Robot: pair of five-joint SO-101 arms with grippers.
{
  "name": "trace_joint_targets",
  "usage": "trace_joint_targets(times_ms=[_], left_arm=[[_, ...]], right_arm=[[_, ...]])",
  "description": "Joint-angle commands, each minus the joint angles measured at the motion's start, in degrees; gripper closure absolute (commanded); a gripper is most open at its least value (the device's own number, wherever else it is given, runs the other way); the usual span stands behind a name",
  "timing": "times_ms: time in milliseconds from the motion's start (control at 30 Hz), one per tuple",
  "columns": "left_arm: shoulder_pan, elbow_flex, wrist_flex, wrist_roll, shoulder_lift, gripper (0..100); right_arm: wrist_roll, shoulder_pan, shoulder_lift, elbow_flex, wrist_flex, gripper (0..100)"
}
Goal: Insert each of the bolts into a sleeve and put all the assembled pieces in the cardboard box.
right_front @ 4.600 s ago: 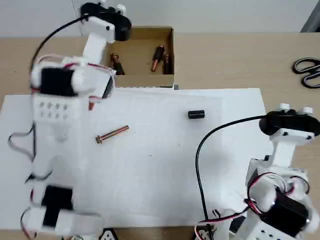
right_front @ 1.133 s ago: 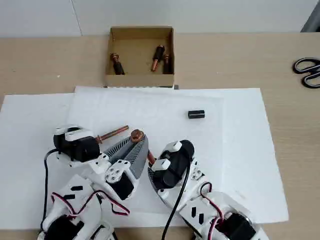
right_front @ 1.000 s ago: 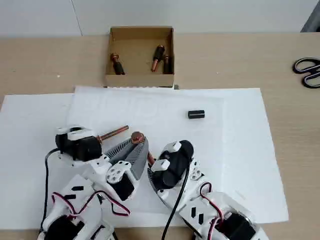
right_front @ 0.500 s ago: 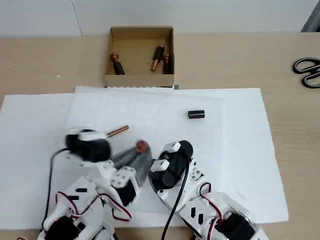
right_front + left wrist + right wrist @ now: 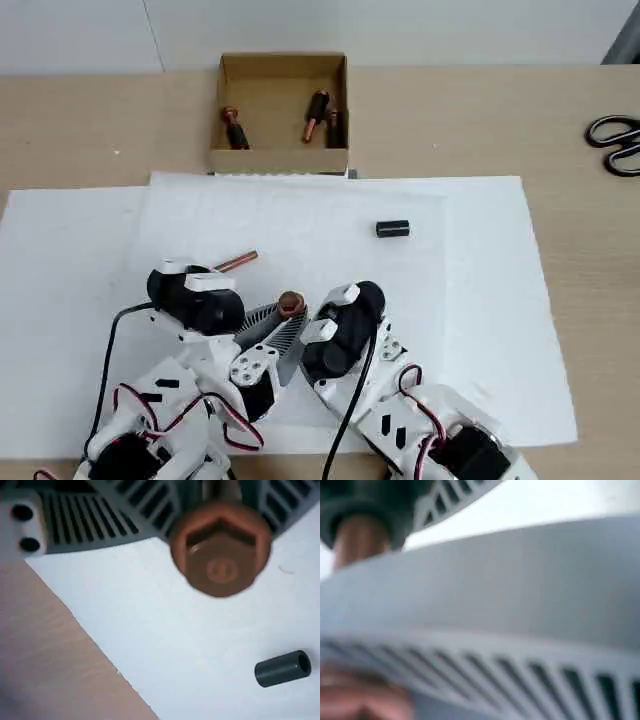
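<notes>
Both arms sit folded low at the near edge of the white paper (image 5: 480,300). The left arm (image 5: 195,295) leans inward, and the left gripper (image 5: 285,312) is clamped on a bolt (image 5: 291,301) just below its hex head. The right arm (image 5: 345,322) crouches just beside it; whether its tool is closed cannot be told. A second bolt (image 5: 237,262) lies behind the left wrist. A loose sleeve (image 5: 393,229) lies farther out, and assembled pieces (image 5: 316,114) lie in the cardboard box (image 5: 280,158).

2 arms folded low (wrists almost touching); left end effector (image 5: 286,311) clamps a bolt (image 5: 220,555).
</notes>
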Motion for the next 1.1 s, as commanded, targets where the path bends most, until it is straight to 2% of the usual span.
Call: trace_joint_targets(times_ms=[0,100,233,633,700,767,833,1067], left_arm=[[0.35,-0.22,0.79,-0.62,-0.44,91],[-0.44,-0.22,0.79,-0.62,-0.44,86],[-4.04,-0.57,0.79,-0.62,-0.44,86],[-5.10,-6.02,0.88,-0.53,-0.44,86],[-7.30,-7.25,1.14,-0.70,-0.44,87],[-11.08,-7.87,0.79,-1.14,-0.44,91],[-14.68,-7.87,-0.09,-4.40,-0.53,100],[-27.78,0.66,-1.14,-20.84,-0.62,99]], right_arm=[[-0.35,0.75,-0.31,-0.88,-1.71,99.5],[-0.35,0.75,-0.31,-0.88,-1.71,99.5],[-0.35,0.75,-0.31,-0.70,-1.71,99.5],[-0.35,0.75,-0.31,-0.53,-1.27,99.5],[-0.35,0.75,-0.31,-0.26,-1.27,99.5],[-0.35,0.75,-0.31,-0.09,-1.36,99.5],[-0.35,0.75,-0.31,-0.09,-1.54,99.5],[-0.53,3.03,-0.31,0.00,-1.63,99.5]])
